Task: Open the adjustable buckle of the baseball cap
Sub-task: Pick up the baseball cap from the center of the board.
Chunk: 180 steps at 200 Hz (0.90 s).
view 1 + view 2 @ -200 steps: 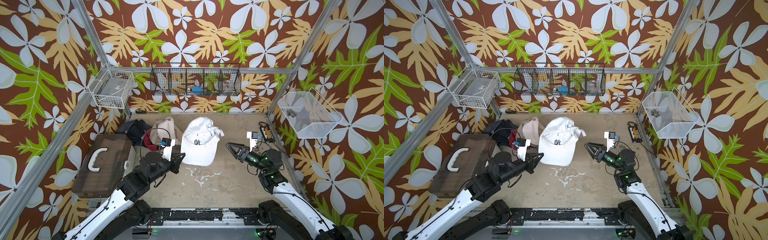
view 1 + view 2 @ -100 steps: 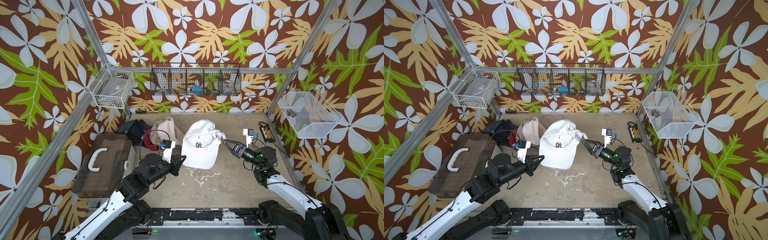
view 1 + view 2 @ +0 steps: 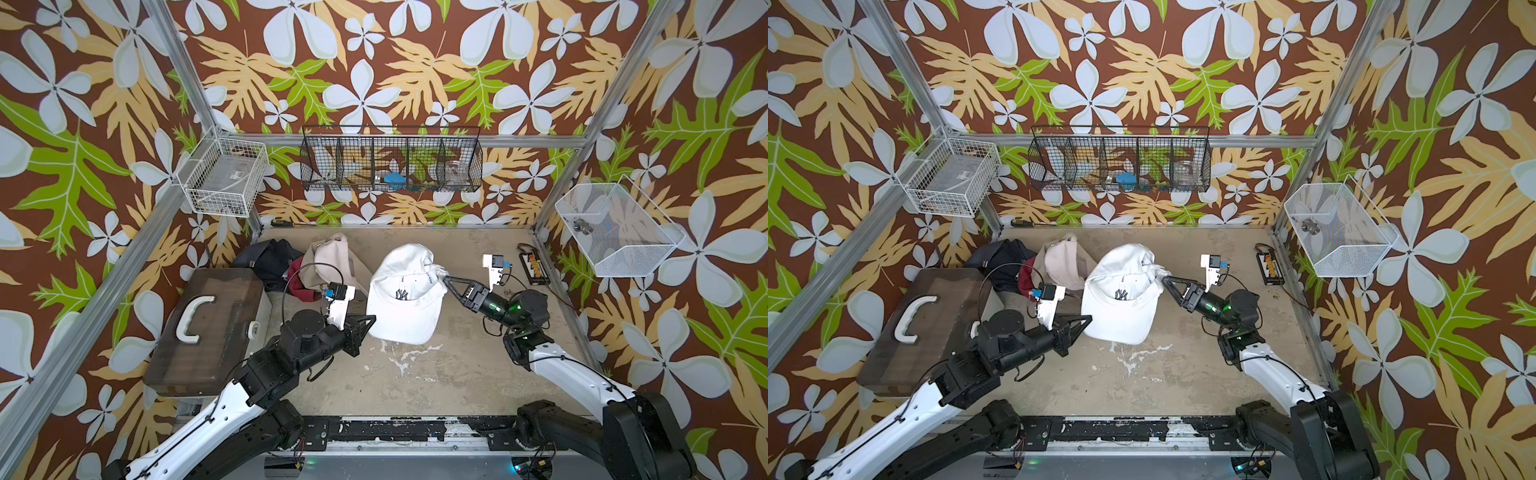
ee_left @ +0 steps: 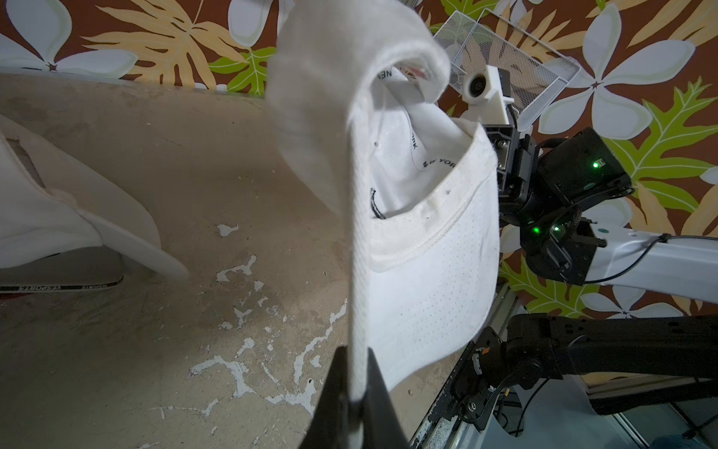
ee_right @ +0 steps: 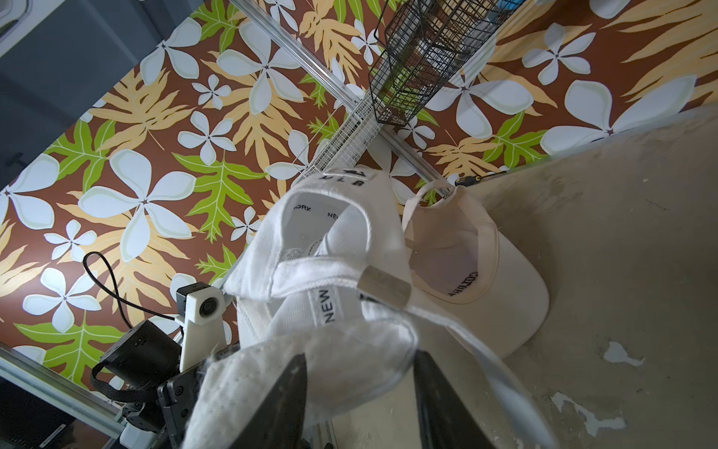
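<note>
A white baseball cap point(image 3: 405, 299) point(image 3: 1121, 303) with a dark logo hangs tilted over the middle of the floor. My left gripper point(image 3: 371, 319) point(image 4: 355, 373) is shut on the edge of its brim. My right gripper point(image 3: 446, 280) point(image 3: 1165, 279) is at the cap's rear opening. In the right wrist view its jaws stand apart, with bunched white cap fabric point(image 5: 311, 373) between them that nearly fills the gap. The silver metal buckle point(image 5: 384, 288) sits on the rear strap just beyond the right fingertips, and a thin strap tail trails past one finger.
A beige cap point(image 3: 332, 262), a red cap point(image 3: 301, 284) and a dark cap point(image 3: 270, 257) lie in a pile at the back left. A brown case point(image 3: 203, 328) stands at the left. Wire baskets point(image 3: 390, 160) hang on the walls. A small terminal board point(image 3: 534, 268) lies at the right.
My right gripper has moved left from open floor to the rear of the cap, and its jaws have narrowed slightly. The left gripper still holds the brim and has barely shifted.
</note>
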### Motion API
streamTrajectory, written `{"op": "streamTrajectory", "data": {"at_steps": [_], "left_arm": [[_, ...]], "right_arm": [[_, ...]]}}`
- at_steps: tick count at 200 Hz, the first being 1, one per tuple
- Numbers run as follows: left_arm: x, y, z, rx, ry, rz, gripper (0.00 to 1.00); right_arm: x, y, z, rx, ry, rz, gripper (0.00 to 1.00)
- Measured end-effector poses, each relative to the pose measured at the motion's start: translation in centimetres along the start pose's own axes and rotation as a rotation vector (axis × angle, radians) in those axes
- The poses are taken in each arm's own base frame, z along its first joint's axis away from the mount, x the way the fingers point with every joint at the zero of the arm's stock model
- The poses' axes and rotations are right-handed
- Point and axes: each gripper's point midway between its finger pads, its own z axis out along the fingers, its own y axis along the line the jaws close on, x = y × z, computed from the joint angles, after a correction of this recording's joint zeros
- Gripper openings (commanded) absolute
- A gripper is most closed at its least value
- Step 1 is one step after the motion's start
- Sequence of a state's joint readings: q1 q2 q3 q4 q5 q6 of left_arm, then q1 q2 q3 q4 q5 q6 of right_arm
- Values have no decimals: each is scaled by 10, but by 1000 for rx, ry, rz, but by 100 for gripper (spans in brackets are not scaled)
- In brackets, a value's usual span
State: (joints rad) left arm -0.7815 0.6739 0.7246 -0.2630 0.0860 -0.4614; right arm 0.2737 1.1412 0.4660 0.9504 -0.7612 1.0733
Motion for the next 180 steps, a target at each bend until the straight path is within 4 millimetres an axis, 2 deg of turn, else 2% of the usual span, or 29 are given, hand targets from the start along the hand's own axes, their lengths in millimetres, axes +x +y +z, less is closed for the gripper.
{"op": "streamTrajectory", "data": {"at_steps": [116,149,180], "left_arm": [[2,-11,3,22,18,17,0],[2,-13,3,27,18,22,0],[2,-13,3,24,19,25,0]], "right_arm": [[6,-14,5,12,20,18,46],[8,-16,7,4,28,39,38],[6,-10,6,-14,20,25,33]]}}
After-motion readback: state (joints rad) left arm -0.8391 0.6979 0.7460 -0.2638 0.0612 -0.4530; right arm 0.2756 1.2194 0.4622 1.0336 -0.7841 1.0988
